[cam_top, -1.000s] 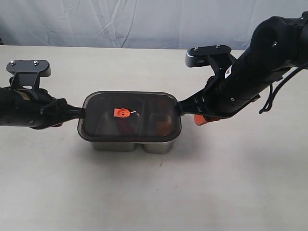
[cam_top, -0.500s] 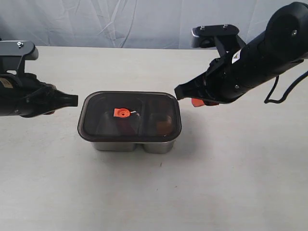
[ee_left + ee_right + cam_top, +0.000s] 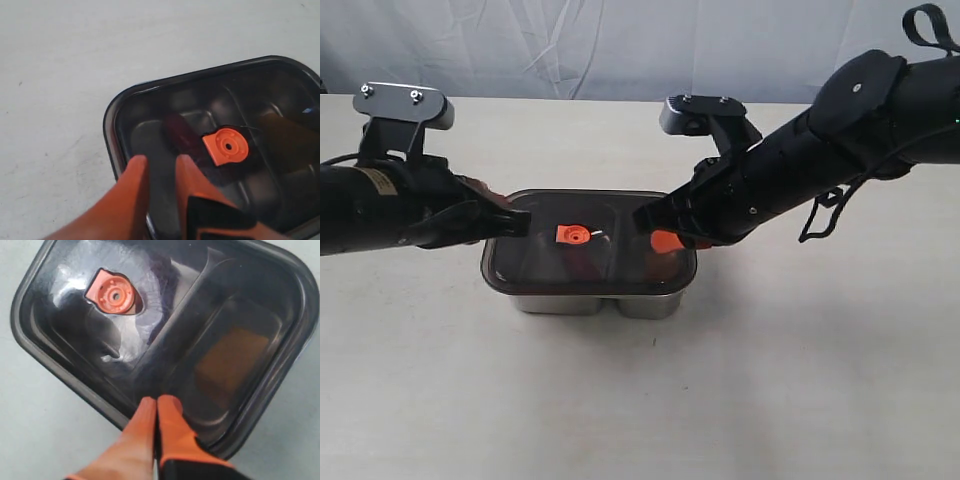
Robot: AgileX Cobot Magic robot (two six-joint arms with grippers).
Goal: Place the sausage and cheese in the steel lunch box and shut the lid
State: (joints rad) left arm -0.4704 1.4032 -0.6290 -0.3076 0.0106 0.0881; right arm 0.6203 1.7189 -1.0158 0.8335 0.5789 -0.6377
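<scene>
The steel lunch box (image 3: 595, 302) stands mid-table with the dark translucent lid (image 3: 535, 262) lying on it, its orange valve (image 3: 572, 235) on top. Through the lid I make out the dark red sausage (image 3: 179, 131) in one compartment and the yellow-orange cheese (image 3: 231, 360) in the other. My left gripper (image 3: 161, 161) hovers over the lid's left end, its orange fingers slightly apart with nothing between them. Over the lid's right part, my right gripper (image 3: 157, 401) has its fingers pressed together; whether the tips touch the lid is unclear.
The box sits on a pale table (image 3: 770, 380) with a grey cloth backdrop (image 3: 620, 45) behind. Both dark arms reach in from the sides and cross above the box's two ends.
A second ago both grippers were at the lid's two ends. They pulled outward and rose, and now have swung inward over the lid. The lid and box have not moved.
</scene>
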